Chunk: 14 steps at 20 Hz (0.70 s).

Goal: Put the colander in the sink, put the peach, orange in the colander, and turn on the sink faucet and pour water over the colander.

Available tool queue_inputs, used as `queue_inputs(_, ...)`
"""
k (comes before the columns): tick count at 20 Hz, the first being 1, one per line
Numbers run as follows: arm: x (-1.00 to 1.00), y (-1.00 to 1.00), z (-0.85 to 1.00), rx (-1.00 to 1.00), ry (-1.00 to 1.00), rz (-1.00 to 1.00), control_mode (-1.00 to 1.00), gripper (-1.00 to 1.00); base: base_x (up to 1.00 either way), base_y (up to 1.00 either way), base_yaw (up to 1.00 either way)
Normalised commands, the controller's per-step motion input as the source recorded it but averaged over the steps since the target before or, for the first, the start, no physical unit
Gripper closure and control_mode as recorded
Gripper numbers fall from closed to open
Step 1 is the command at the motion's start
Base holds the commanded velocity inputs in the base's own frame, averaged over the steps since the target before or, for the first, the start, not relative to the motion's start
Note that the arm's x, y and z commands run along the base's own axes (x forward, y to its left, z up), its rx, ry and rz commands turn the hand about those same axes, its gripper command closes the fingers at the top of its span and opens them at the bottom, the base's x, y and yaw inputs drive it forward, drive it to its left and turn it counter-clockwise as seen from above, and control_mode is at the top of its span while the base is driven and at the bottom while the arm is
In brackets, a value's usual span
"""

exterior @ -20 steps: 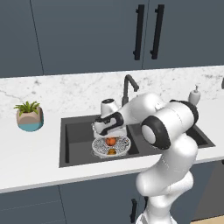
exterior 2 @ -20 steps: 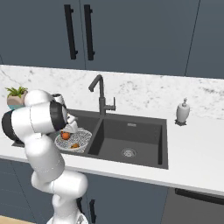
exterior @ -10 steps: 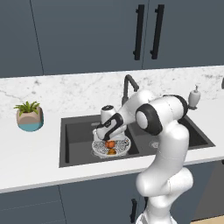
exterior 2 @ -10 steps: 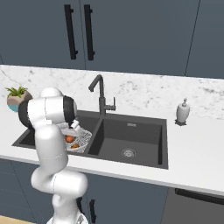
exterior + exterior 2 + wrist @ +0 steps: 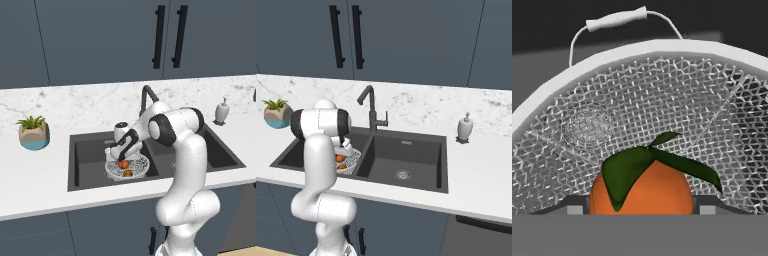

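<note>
The hand point(image 5: 121, 156) grips a fruit point(image 5: 641, 187) (peach or orange, can't tell) low inside the colander point(image 5: 140, 168) in the sink's point(image 5: 90, 145) left basin; next, release it.

A white wire-mesh colander point(image 5: 127, 166) is seen in a dark grey sink point(image 5: 85, 150). Two small fruits are seen inside it: a reddish-orange one point(image 5: 123, 164) and a yellower orange one point(image 5: 128, 173). In the hand view, an orange fruit point(image 5: 642, 192) topped with dark green leaves is shown against the white mesh. The faucet point(image 5: 370, 107) is black. The countertop point(image 5: 35, 175) is white, the backsplash point(image 5: 90, 102) white marbled with grey veins. The cabinets point(image 5: 100, 35) are dark blue-grey with black handles point(image 5: 159, 36). A green plant is set in a tan and teal pot point(image 5: 34, 136). The soap dispenser point(image 5: 464, 127) is white.
</note>
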Motion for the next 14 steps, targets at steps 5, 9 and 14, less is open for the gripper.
queue_inputs(5,0.17,0.01,-0.25,0.00,0.00,0.01,-1.00,1.00,0.00,0.00,0.00)
queue_inputs(9,0.00,0.00,-0.22,0.00,0.00,0.00,-1.00,1.00,0.00,0.00,0.00)
queue_inputs(14,0.00,0.00,-0.25,0.00,0.00,0.00,-1.00,1.00,0.00,0.00,0.00)
